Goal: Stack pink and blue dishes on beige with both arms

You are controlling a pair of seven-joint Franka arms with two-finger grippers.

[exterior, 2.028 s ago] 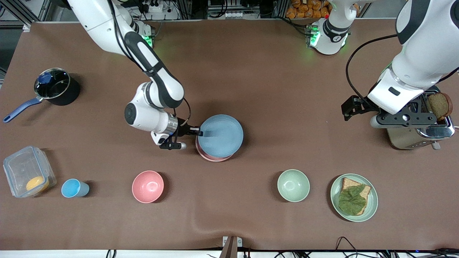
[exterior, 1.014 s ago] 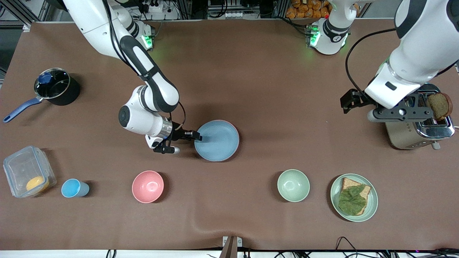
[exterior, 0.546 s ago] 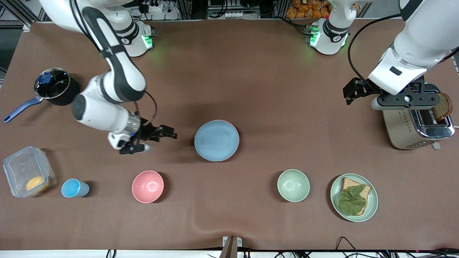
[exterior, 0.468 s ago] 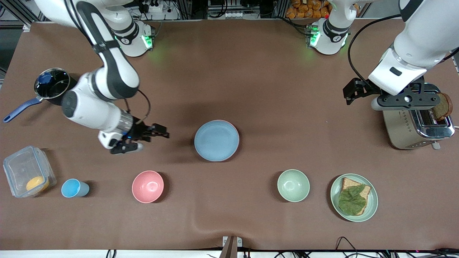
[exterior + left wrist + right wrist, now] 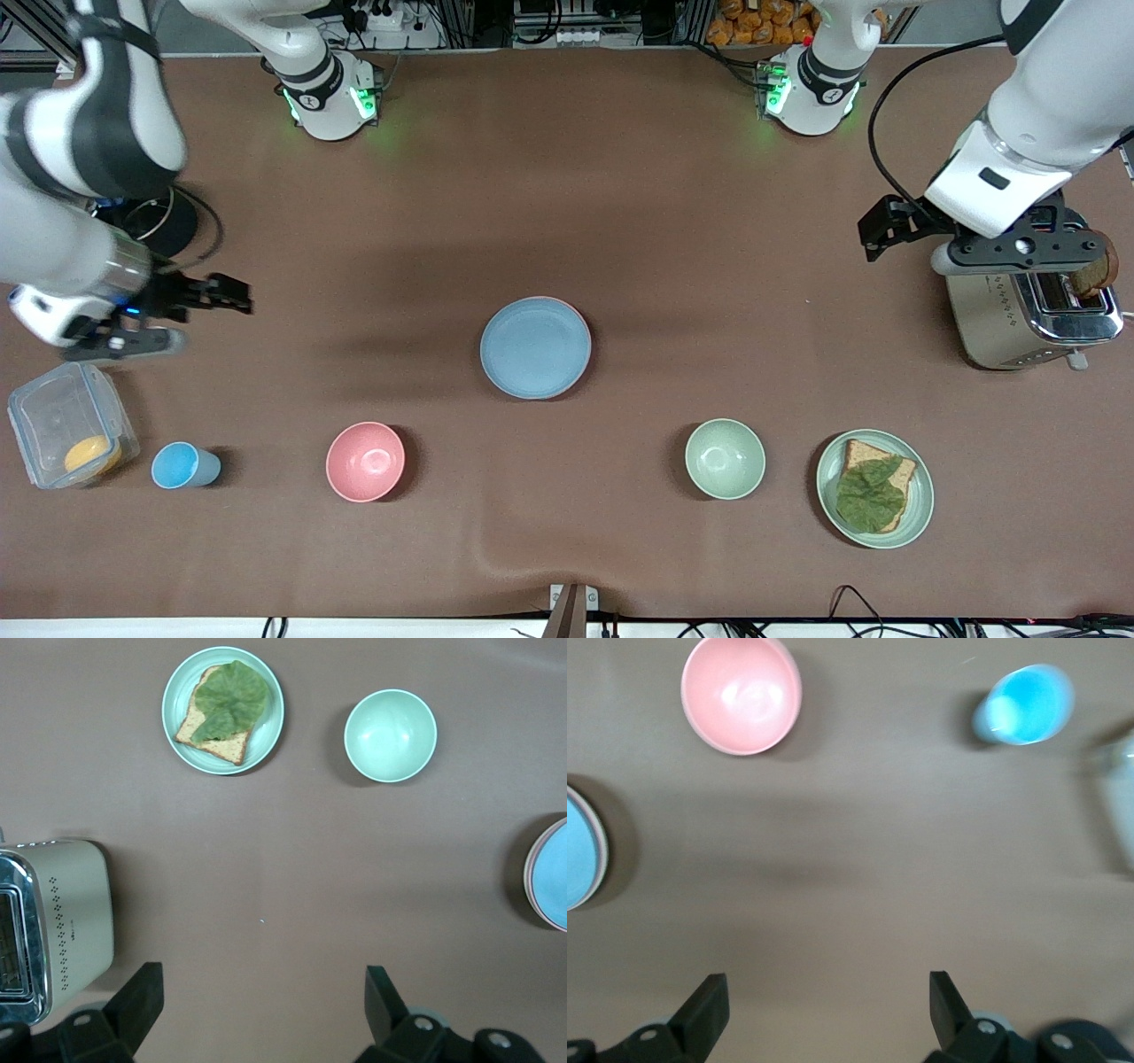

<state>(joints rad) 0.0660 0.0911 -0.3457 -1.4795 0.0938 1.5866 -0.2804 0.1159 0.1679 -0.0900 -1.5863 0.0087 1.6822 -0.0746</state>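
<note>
The light blue plate (image 5: 535,347) lies on top of the stack at the table's middle. A thin arc of the pink plate (image 5: 581,315) shows under its edge. The beige plate is hidden beneath them. My right gripper (image 5: 237,297) hangs open and empty over bare table toward the right arm's end, well away from the stack. Its wrist view catches the blue plate (image 5: 579,853) at the edge, with the right gripper (image 5: 826,1003) over bare cloth. My left gripper (image 5: 877,236) waits open beside the toaster. In its wrist view the left gripper (image 5: 261,1001) is empty and the blue plate (image 5: 555,877) is far off.
Nearer the front camera stand a clear container (image 5: 66,434), a small blue cup (image 5: 182,466), a deep pink bowl (image 5: 365,461), a green bowl (image 5: 725,458) and a green plate (image 5: 828,470) with toast. A toaster (image 5: 1019,328) stands at the left arm's end. A black pot (image 5: 182,221) sits under the right arm.
My right gripper set the blue plate on the stack, let go and drew back toward the right arm's end. The left gripper shifted only slightly by the toaster.
</note>
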